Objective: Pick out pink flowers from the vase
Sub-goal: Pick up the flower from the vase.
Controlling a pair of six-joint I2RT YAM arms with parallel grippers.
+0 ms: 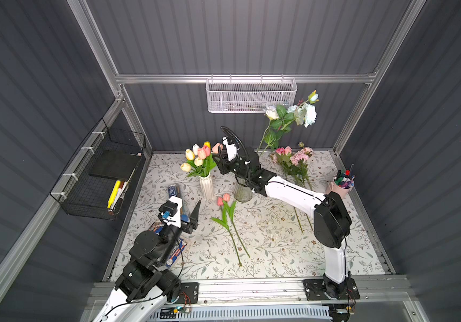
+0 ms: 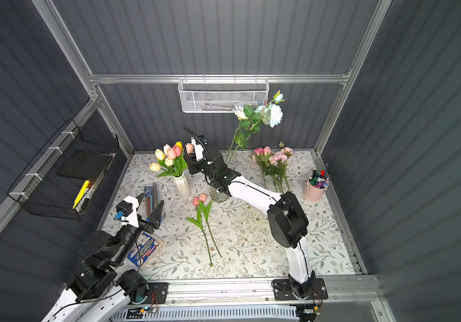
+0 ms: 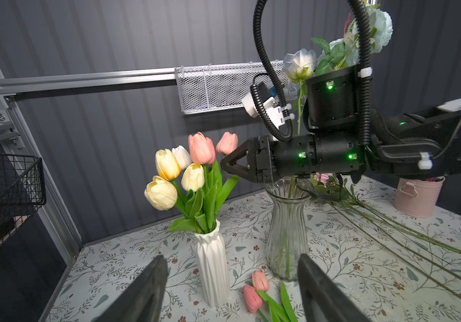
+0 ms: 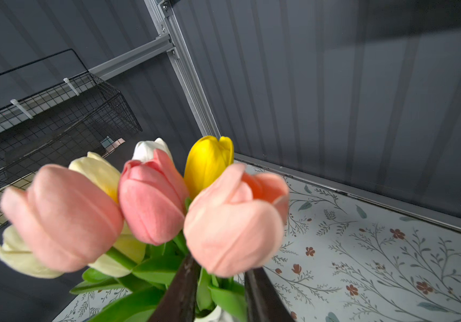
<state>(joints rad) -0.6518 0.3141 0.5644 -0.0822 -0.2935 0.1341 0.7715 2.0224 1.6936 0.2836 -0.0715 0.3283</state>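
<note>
- Pink flowers are partly out. Read the table (image 1: 279, 251) in a top view as a clock with twelve at the back wall (image 1: 237, 41): two lots lie flat and three blooms are left in a vase.
- The biggest lot, the pink roses and peonies (image 1: 293, 160), lies at one o'clock with its long stems pointing toward six. You can count that done.
- The glass vase (image 1: 242, 192), just toward twelve from the centre, holds only white and pale blue roses (image 1: 296, 114). I judge there is nothing more for you to take there.
- The white vase (image 1: 206, 187) at ten o'clock holds three pink tulips (image 1: 205, 152) among yellow and white tulips (image 1: 190, 154). Those three are your remaining work.
- Your left gripper (image 2: 151, 198) hangs at nine o'clock, jaws wide apart and empty.
- Your right gripper (image 4: 222, 276) is at the bouquet, with a finger either side of the stem under the outermost pink tulip (image 1: 217, 147), on the bunch's three o'clock side. I cannot tell whether it is pinching yet.
- Two pink tulips (image 1: 223, 200) lie at the centre with their stems toward six; these are done.
</note>
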